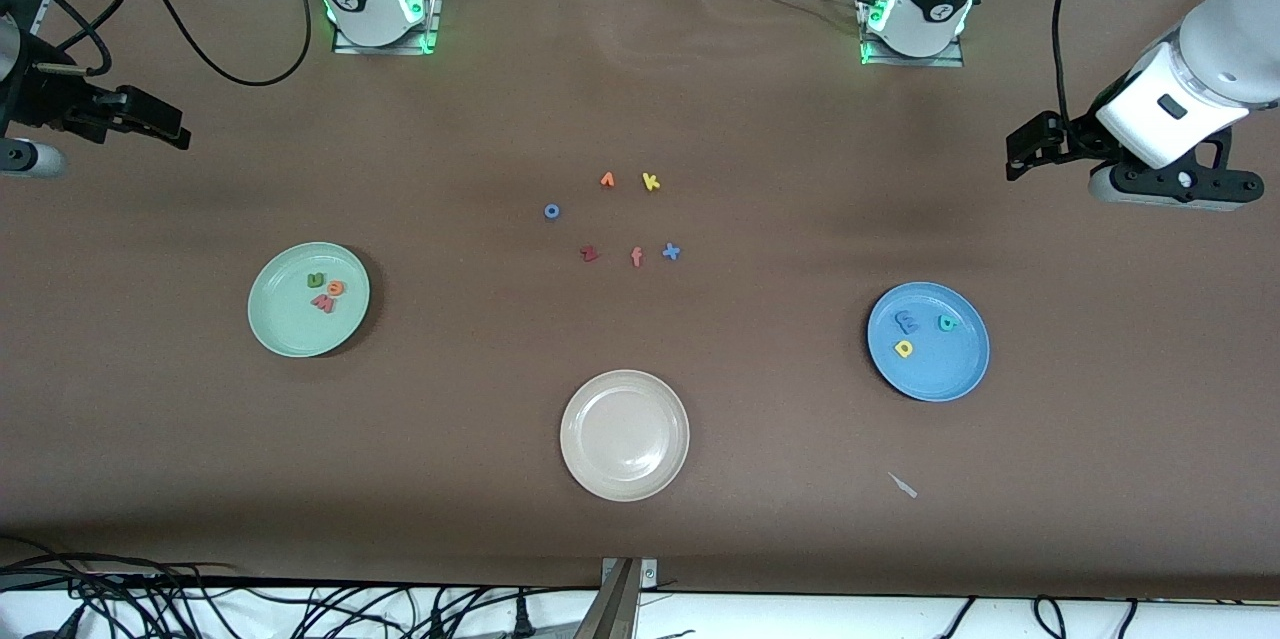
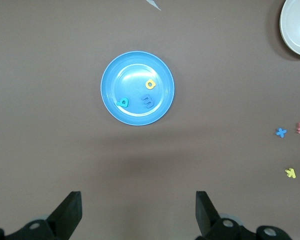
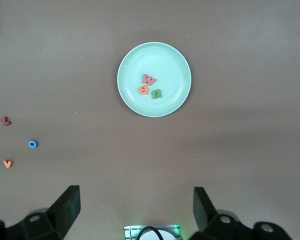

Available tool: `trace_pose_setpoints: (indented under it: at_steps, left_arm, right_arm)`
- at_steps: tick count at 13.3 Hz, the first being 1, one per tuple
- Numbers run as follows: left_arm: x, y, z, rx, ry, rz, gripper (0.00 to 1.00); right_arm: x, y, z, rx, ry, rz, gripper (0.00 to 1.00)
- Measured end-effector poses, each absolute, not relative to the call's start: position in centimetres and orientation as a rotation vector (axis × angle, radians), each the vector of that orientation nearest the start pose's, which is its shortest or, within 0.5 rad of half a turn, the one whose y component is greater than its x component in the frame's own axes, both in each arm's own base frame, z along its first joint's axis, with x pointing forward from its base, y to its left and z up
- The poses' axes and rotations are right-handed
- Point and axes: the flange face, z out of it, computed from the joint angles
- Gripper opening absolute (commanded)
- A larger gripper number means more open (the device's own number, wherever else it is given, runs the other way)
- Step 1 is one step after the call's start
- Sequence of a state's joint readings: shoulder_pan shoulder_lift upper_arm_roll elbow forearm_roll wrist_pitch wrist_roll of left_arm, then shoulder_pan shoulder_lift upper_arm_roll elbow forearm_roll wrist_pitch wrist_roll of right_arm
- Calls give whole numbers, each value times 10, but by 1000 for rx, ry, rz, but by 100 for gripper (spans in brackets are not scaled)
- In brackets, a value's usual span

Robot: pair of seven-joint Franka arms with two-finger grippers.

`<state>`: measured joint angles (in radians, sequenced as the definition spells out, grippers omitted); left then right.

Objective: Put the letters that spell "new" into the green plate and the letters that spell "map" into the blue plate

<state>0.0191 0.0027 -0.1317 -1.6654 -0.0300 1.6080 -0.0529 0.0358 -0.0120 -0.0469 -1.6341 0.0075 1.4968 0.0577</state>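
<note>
The green plate point(image 1: 290, 329) lies toward the right arm's end of the table and holds the green n point(image 1: 315, 280), orange e point(image 1: 337, 288) and red-pink w point(image 1: 323, 303). The blue plate point(image 1: 950, 369) lies toward the left arm's end and holds the blue m point(image 1: 906, 322), teal p point(image 1: 948, 323) and yellow a point(image 1: 903, 348). My left gripper point(image 1: 1022, 157) hangs open and empty over bare table by the blue plate point(image 2: 125, 75). My right gripper point(image 1: 165, 127) hangs open and empty over bare table by the green plate point(image 3: 165, 62). Both arms wait.
An empty beige plate point(image 1: 624, 469) sits nearest the front camera, mid-table. Several loose letters lie in the middle: an orange one point(image 1: 607, 180), yellow k point(image 1: 651, 182), blue o point(image 1: 551, 211), dark red z point(image 1: 589, 254), pink f point(image 1: 636, 257), blue x point(image 1: 671, 252). A white scrap point(image 1: 903, 485) lies near the blue plate.
</note>
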Motion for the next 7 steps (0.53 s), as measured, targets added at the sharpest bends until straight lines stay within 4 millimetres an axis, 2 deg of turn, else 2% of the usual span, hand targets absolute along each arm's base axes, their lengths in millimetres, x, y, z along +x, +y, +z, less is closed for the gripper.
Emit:
trace_pose_setpoints:
  at_steps: [7]
  left_arm:
    - [551,-65,581,-3164,91,100,100]
  right_arm:
    - [540,-19,595,-3126,144,198,100]
